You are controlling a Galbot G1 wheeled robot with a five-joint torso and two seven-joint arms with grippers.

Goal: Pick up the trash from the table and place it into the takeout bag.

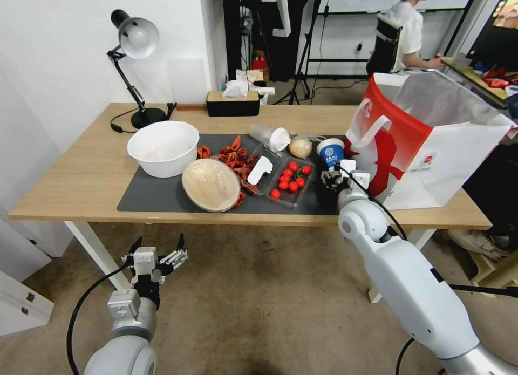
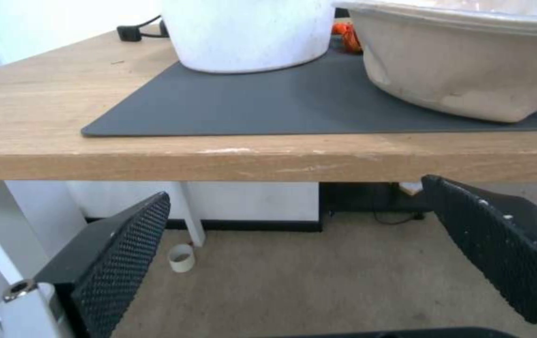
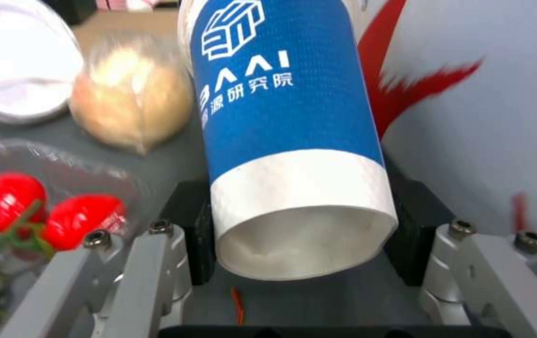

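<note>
I am closing my right gripper (image 3: 300, 234) on the blue-and-white paper cup (image 3: 287, 136), both black pads pressing its white lower band, right of centre in the head frame, just beside the red-and-white takeout bag (image 1: 431, 148). The cup is showing a blue ribbed sleeve with white lettering and is tilting so its hollow white base is facing my wrist camera. My left gripper (image 1: 158, 256) is hanging at lower left, below the table (image 1: 65, 186) edge, fingers spread and empty.
</note>
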